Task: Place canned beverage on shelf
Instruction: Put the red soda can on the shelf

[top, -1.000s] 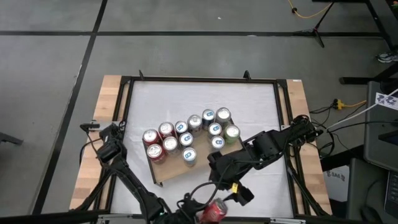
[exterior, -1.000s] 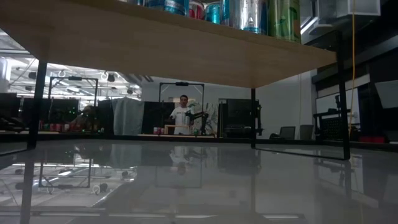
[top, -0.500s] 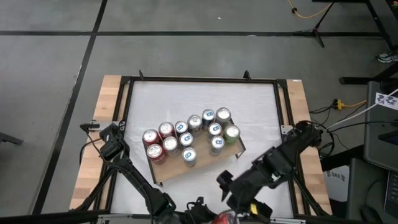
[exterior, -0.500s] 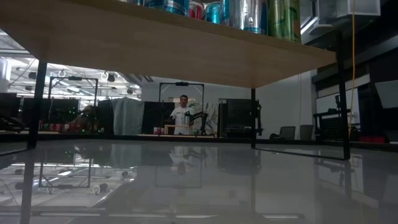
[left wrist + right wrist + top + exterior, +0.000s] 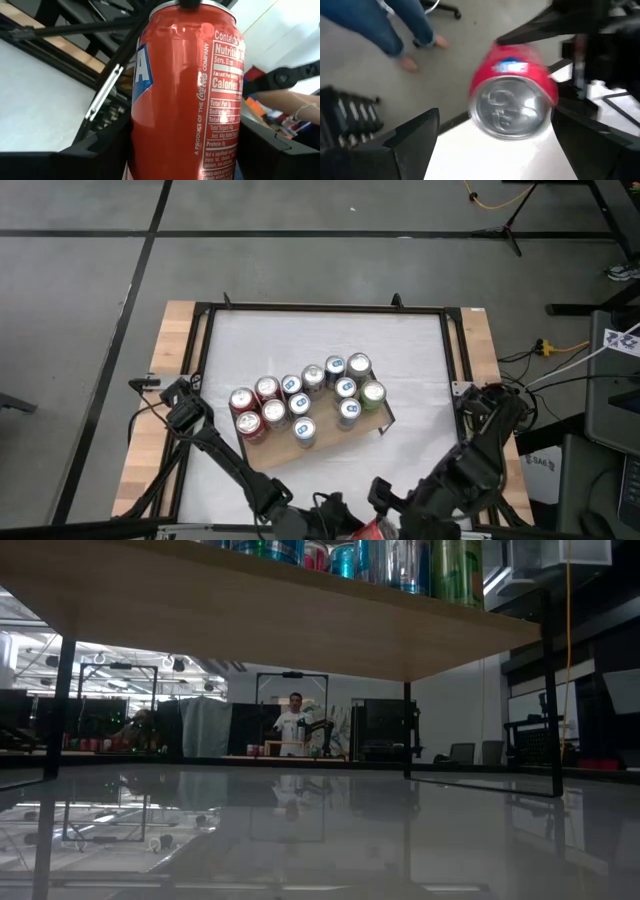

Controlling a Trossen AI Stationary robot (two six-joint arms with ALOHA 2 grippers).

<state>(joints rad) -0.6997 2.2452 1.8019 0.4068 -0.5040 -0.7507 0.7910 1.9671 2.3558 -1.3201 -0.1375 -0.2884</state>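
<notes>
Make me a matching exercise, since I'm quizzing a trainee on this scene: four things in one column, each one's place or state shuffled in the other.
1. red can
2. right hand
3. shelf
4. green can

a. open, facing the red can's top
b. stands mid-table, carrying upright cans
c. gripped in the left hand
d. upright at the shelf's right end

Pairs: 1-c, 2-a, 3-b, 4-d

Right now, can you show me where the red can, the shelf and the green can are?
red can (image 5: 185, 90), left wrist view, middle of its side.
shelf (image 5: 325, 442), high view, bare wood near its front edge.
green can (image 5: 372, 392), high view, its top.
</notes>
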